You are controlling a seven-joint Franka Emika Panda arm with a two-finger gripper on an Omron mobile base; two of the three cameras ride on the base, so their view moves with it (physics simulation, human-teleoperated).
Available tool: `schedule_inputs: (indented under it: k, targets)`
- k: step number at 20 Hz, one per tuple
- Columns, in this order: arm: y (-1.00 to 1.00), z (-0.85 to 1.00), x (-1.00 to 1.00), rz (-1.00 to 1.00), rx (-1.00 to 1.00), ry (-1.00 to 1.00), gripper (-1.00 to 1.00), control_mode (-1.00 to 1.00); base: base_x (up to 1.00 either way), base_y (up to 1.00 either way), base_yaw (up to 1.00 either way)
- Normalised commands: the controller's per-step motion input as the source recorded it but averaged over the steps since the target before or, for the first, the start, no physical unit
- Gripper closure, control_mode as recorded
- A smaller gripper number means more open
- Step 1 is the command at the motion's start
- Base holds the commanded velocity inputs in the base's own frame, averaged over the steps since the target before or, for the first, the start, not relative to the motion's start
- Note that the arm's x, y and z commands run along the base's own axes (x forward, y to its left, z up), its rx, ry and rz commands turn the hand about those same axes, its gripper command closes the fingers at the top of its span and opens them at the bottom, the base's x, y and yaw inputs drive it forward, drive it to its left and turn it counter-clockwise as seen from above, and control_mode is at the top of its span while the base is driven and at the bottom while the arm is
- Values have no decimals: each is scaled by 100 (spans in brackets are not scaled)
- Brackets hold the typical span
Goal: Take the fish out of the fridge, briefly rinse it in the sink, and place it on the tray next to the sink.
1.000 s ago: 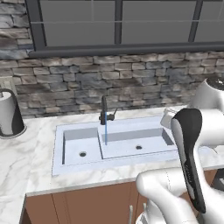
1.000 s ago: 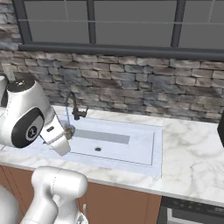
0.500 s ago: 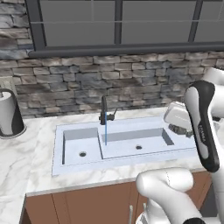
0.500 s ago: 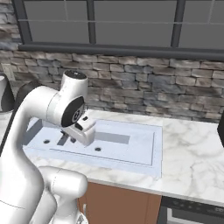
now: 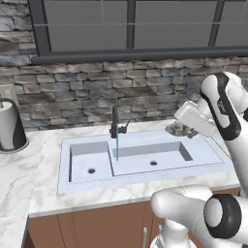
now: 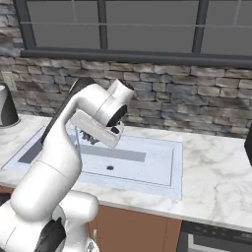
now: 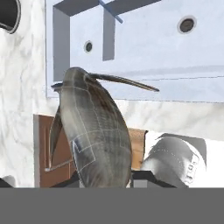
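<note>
The small slim grey-brown fish (image 7: 94,131) sits between the fingers of the robot's hand (image 5: 180,130), which is nearly closed around it and holds it in the air; in the hand view its thin fins stick out to the sides and its body fills the foreground. In the left base view the fish (image 5: 178,129) shows as a dark mottled shape just past the white hand, above the right end of the pale bluish-white double-basin sink (image 5: 140,160), near the sink's rear rim. In the right base view the hand (image 6: 91,136) hangs over the sink (image 6: 142,162). A slim black faucet (image 5: 116,124) stands at the back of the sink, with a thin blue stream of water (image 5: 116,147) falling from it. The sink is set in a white marble desk (image 5: 29,179) below a grey stone wall (image 5: 97,92). A black-and-white round canister (image 5: 10,127) stands on the desk well to the left.
</note>
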Motion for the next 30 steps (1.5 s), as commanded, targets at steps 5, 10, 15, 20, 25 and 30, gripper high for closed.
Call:
schedule_inputs:
  k: [5, 10, 15, 20, 25, 30]
  targets:
    - [11, -44, 97, 34, 20, 0, 100, -100, 0, 0, 0]
    - [29, -32, 99, 23, 12, 5, 100, -100, 0, 0, 0]
    - [34, -37, 74, 19, 7, 14, 100, -100, 0, 0, 0]
    - [23, -62, 20, 14, 4, 14, 100, -100, 0, 0, 0]
    - [1, -28, 1, 7, 9, 1, 100, -100, 0, 0, 0]
    - [0, -8, 5, 0, 4, 0, 100, -100, 0, 0, 0]
